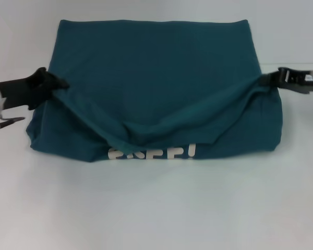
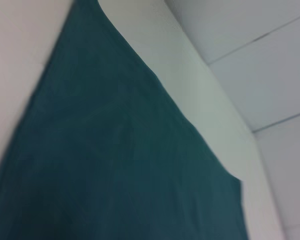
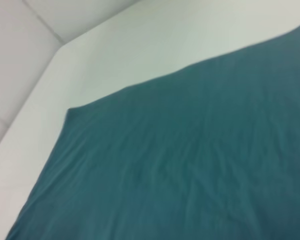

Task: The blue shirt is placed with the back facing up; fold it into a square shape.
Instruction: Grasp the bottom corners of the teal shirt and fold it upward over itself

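The left gripper is pinching the left edge of the blue shirt, its fingers closed on the cloth. The shirt is lying on the white desk, dark teal and softly creased, its wider span running left to right. A folded layer is sagging in a shallow V toward the near edge, where white lettering is peeking out. The right gripper is probably clamping the right edge, though cloth is hiding its fingertips.
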`<state>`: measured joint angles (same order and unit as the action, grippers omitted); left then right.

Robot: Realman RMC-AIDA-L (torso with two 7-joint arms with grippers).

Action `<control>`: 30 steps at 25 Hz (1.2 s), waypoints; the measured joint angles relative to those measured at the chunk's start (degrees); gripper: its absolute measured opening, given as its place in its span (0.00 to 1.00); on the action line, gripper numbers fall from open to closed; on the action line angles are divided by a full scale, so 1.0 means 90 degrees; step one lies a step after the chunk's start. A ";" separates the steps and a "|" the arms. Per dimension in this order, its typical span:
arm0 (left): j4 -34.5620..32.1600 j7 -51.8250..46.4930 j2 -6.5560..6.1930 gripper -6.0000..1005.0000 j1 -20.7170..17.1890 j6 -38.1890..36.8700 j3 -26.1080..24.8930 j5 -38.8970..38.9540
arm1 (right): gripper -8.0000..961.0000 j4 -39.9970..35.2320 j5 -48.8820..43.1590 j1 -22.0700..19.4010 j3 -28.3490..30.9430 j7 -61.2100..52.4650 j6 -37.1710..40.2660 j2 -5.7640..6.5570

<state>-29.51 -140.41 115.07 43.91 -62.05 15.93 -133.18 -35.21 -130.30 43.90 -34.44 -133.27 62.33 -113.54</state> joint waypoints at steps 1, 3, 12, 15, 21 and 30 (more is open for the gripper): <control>0.0000 0.0000 0.0000 0.00 0.0000 0.0000 0.0000 0.0000 | 0.06 0.0060 0.0000 0.0072 -0.0087 0.0002 -0.0269 -0.0025; 0.0172 0.0013 0.0065 0.00 0.0119 0.0644 0.0242 0.0003 | 0.06 0.0193 0.0004 0.0176 -0.0313 0.0017 -0.0772 -0.0074; 0.0122 0.0206 0.0371 0.00 0.0320 0.1943 0.0894 0.0055 | 0.06 0.0478 0.0005 0.0500 -0.1201 0.0130 -0.2504 -0.0328; 0.0112 0.0303 0.0381 0.00 0.0407 0.2110 0.0900 0.0110 | 0.06 0.0513 0.0005 0.0630 -0.1315 0.0126 -0.2767 -0.0344; 0.0106 0.0337 0.0384 0.00 0.0601 0.2499 0.0963 0.0134 | 0.06 0.0542 0.0005 0.0862 -0.1353 0.0078 -0.3142 -0.0344; 0.0210 0.0330 0.0420 0.00 0.0854 0.3255 0.1569 0.0134 | 0.06 0.0880 0.0007 0.1056 -0.1362 0.0074 -0.3764 -0.0350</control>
<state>-27.62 -137.44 118.85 51.59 -32.76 30.05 -131.98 -27.30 -130.23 53.40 -46.70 -132.60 28.45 -116.69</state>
